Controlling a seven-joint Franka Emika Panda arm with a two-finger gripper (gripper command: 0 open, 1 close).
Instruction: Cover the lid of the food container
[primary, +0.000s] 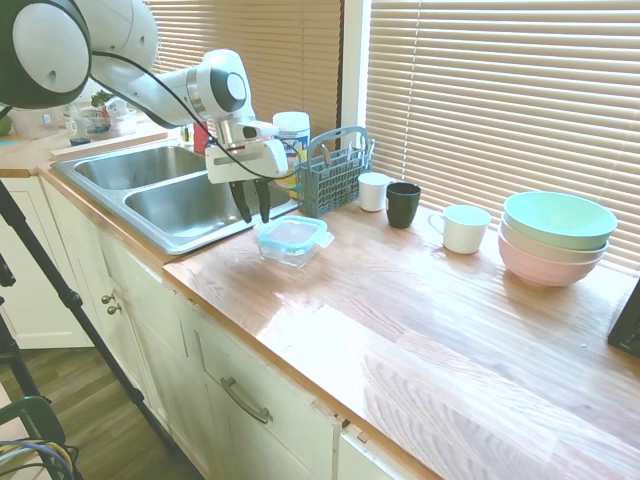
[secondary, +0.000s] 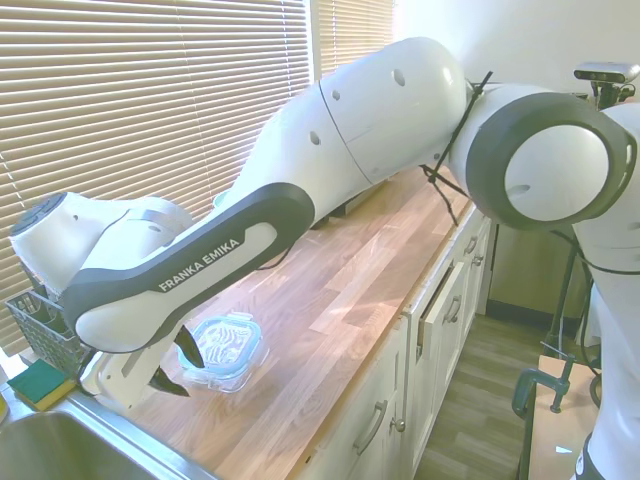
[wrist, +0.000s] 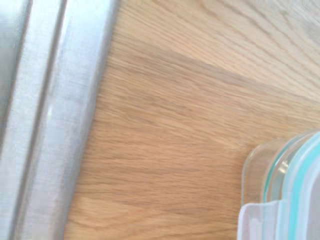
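Dark fingers (primary: 252, 212) slightly apart, empty | lid (primary: 291, 234) on food container (primary: 290, 250)

Wooden countertop (primary: 420, 300), steel double sink (primary: 160, 190), closed window blinds (primary: 500, 90), cream cabinets (primary: 250, 400)

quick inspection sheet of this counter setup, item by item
surface: wooden countertop, bare in front; steel sink at one end
job's things: lid sits on the food container near the sink
clutter: grey cutlery basket, white cup, black cup, white mug, stacked bowls, sponge
grippers: gripper open, empty, beside the lid, above the sink edge
cables: black cable along the arm
surroundings: closed blinds, cabinet doors below
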